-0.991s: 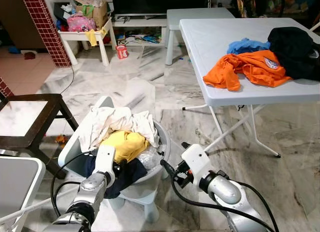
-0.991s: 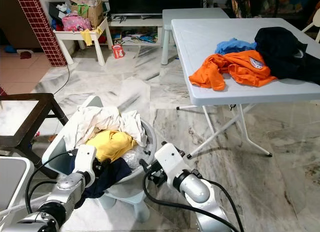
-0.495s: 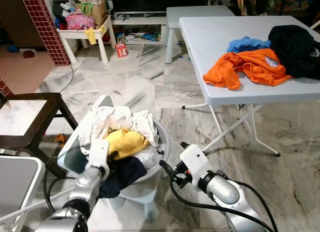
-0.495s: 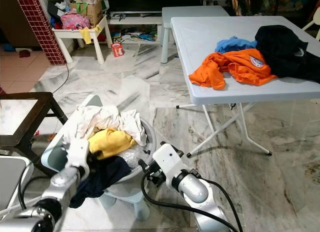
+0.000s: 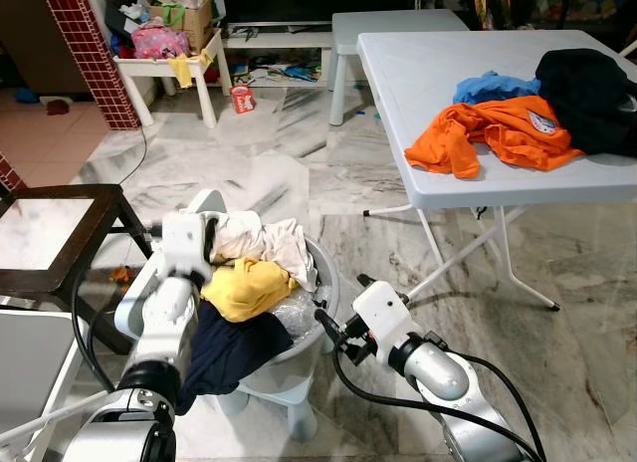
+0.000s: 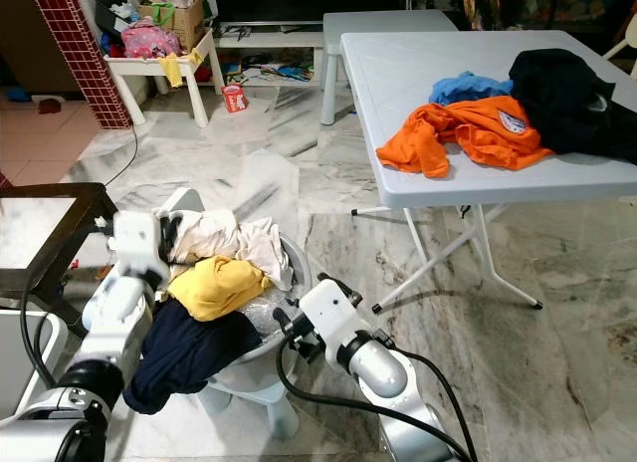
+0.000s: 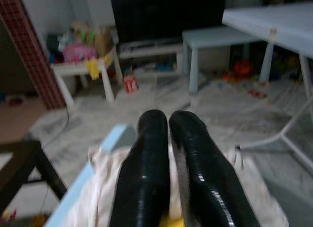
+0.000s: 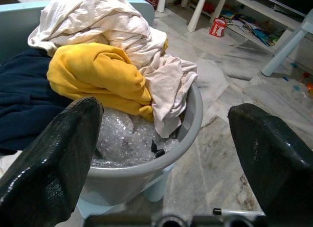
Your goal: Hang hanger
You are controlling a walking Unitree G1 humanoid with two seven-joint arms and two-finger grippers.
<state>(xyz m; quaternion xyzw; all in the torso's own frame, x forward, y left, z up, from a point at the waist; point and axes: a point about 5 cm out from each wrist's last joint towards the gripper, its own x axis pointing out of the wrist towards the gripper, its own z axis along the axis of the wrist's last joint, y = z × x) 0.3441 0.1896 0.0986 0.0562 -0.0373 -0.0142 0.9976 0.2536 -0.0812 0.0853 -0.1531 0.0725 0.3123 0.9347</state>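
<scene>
A: What do we see in front of us?

B: We see a grey basket (image 5: 317, 283) full of clothes on a small pale blue stool (image 5: 289, 387). On top lie a white cloth (image 5: 244, 238) and a yellow shirt (image 5: 244, 286). A dark blue shirt (image 5: 224, 347) hangs over the near side.

A: Where is our left gripper (image 7: 168, 139)?

B: It is up by the white cloth, at the far left side of the basket. Its two black fingers (image 7: 146, 163) are pressed together, with nothing between them.

A: And our right gripper (image 8: 164, 139)?

B: It is low, just beside the basket on the right. Its fingers (image 8: 54, 153) are wide apart and hold nothing. Between them we look at the yellow shirt, the white cloth and some bubbly clear plastic (image 8: 122, 141) inside the basket.

A: Where is the hanger?

B: We cannot pick it out. A small black tip (image 8: 157, 151) pokes up by the basket's rim, but we cannot tell what it is.

A: What else is near?

B: A white folding table (image 5: 418, 84) stands to the right with an orange shirt (image 5: 493, 133), a blue cloth (image 5: 493, 87) and a black cloth (image 5: 587, 94) on it. A dark wooden table (image 5: 55, 243) is on the left.
</scene>
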